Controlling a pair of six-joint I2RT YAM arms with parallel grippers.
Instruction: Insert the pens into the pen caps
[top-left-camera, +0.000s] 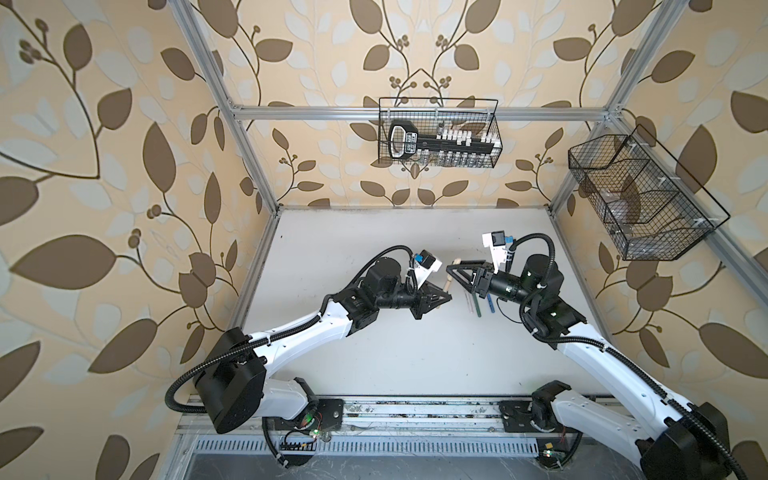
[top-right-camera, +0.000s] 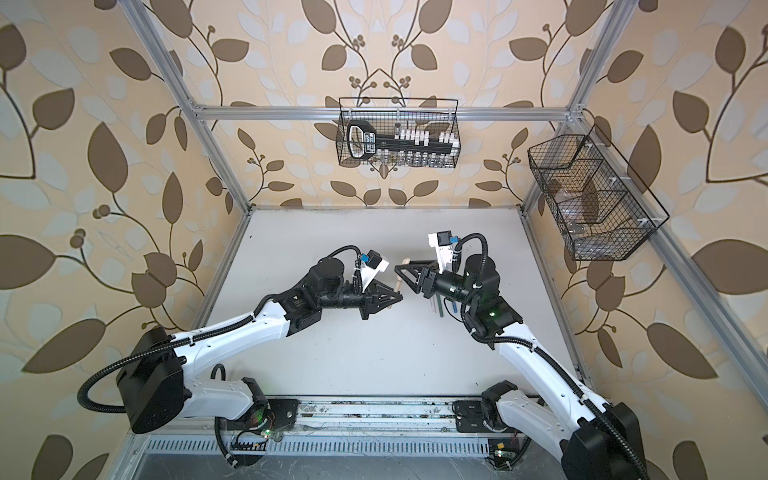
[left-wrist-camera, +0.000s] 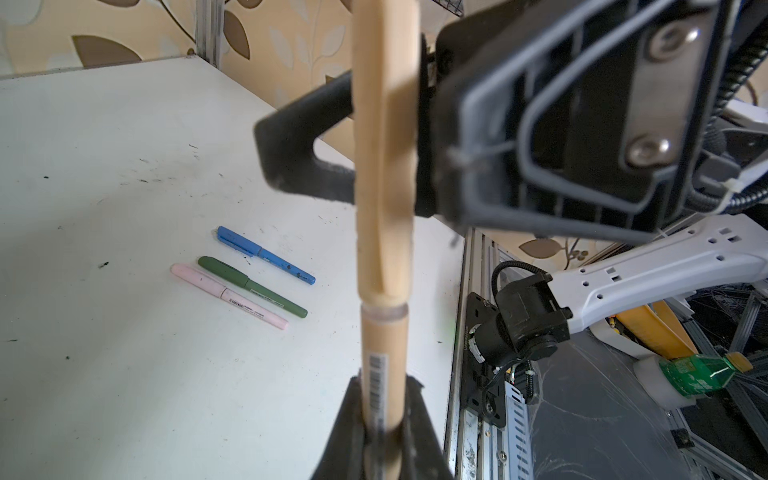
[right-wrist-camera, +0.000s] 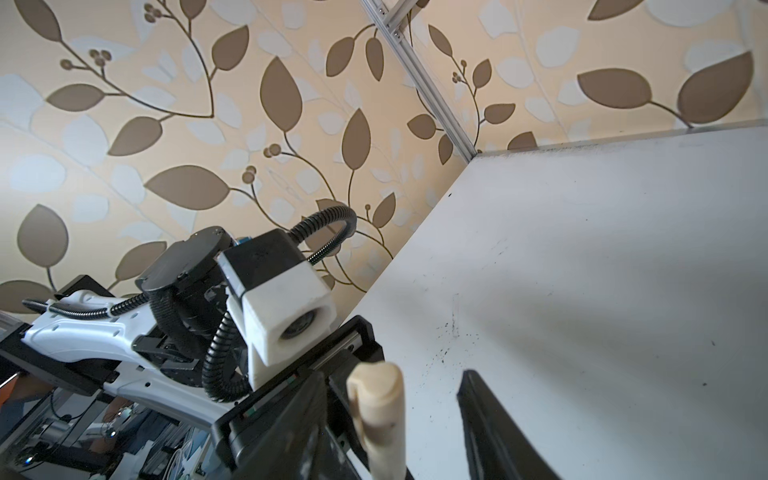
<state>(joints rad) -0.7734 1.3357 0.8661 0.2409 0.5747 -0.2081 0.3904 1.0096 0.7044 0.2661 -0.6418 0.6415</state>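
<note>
My left gripper (top-left-camera: 448, 297) (left-wrist-camera: 384, 386) is shut on the lower body of the tan pen (left-wrist-camera: 382, 353), holding it above the table. The tan pen cap (left-wrist-camera: 384, 166) (right-wrist-camera: 378, 399) sits on the pen's upper end, with a narrow clear ring showing at the seam. My right gripper (top-left-camera: 454, 267) (right-wrist-camera: 392, 376) is open. Its fingers stand either side of the cap, and one stands well apart from it. The pink pen (left-wrist-camera: 228, 296), green pen (left-wrist-camera: 252, 286) and blue pen (left-wrist-camera: 266, 255) lie capped side by side on the table under my right arm.
A wire basket (top-left-camera: 440, 133) with a black tool hangs on the back rail, and a second wire basket (top-left-camera: 644, 199) hangs on the right wall. A metal rail (top-left-camera: 415, 415) runs along the table's front edge. A green bottle (left-wrist-camera: 702, 374) lies off the table.
</note>
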